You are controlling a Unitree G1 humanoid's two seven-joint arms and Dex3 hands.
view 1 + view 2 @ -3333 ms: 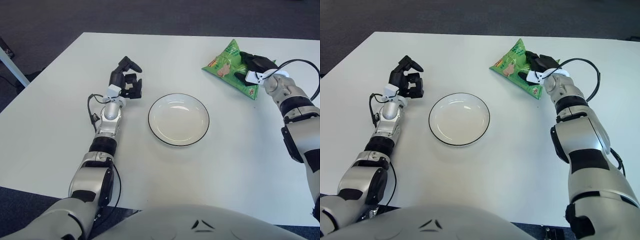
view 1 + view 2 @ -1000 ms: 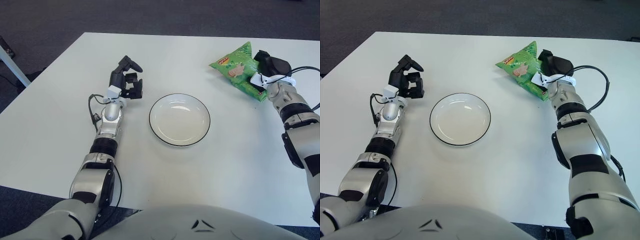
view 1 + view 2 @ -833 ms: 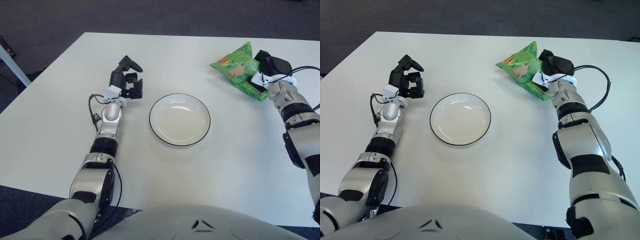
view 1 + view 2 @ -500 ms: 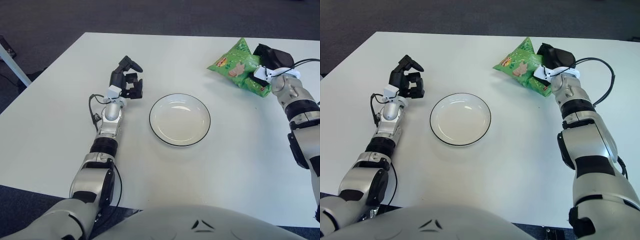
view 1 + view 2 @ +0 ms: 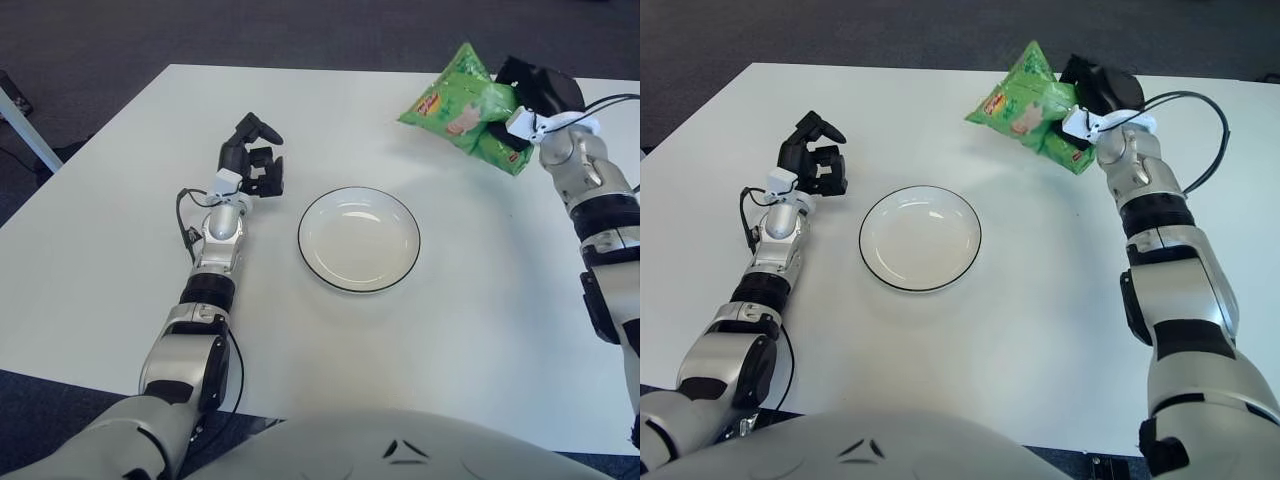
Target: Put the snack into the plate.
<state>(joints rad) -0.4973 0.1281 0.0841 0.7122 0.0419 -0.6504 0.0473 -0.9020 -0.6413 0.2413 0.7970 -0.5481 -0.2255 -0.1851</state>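
room lies open on the counter (image 5: 470,300) between plate (image 5: 359,239) and snack (image 5: 458,103). my right hand (image 5: 530,95) fingers grasp the snack, now lifted higher near the far edge. left hand (image 5: 251,160) stays curled beside the plate.

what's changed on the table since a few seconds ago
The right hand, already gripping the green snack bag, has lifted it off the white table and swung it a little toward the plate. The plate and the left hand stayed put.
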